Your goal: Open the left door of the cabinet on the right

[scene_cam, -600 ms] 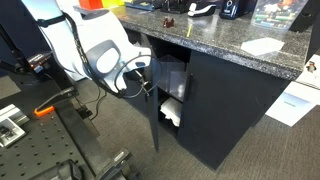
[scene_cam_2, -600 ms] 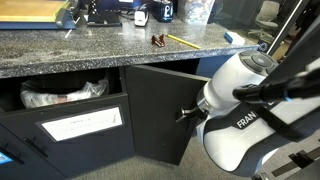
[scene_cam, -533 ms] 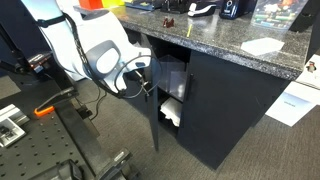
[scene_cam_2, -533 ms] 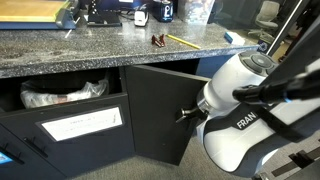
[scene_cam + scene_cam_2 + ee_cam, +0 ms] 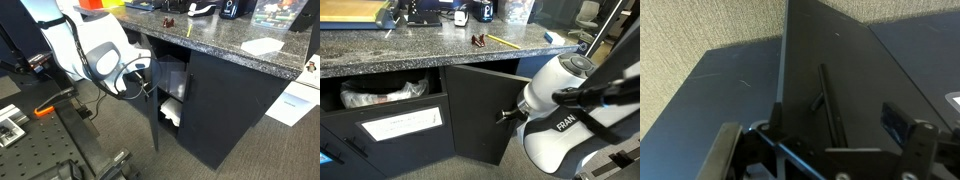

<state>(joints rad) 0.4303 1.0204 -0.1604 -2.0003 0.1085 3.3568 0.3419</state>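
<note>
The cabinet (image 5: 235,110) is black-navy with a speckled grey granite top (image 5: 215,40). Its left door (image 5: 475,105) stands swung open; in an exterior view it shows nearly edge-on (image 5: 154,110). In the wrist view the door panel (image 5: 855,55) fills the middle of the frame, with its slim black bar handle (image 5: 827,100) running between my fingers. My gripper (image 5: 838,116) is open, its two fingers spread either side of the handle. It sits at the door's free edge in both exterior views (image 5: 143,85) (image 5: 504,115).
White items (image 5: 172,112) lie inside the opened cabinet. Beside it is an open shelf section holding a bag (image 5: 380,95), with a labelled drawer (image 5: 400,125) below. Small objects sit on the granite top (image 5: 480,40). A black frame (image 5: 60,130) stands on the carpet near my arm.
</note>
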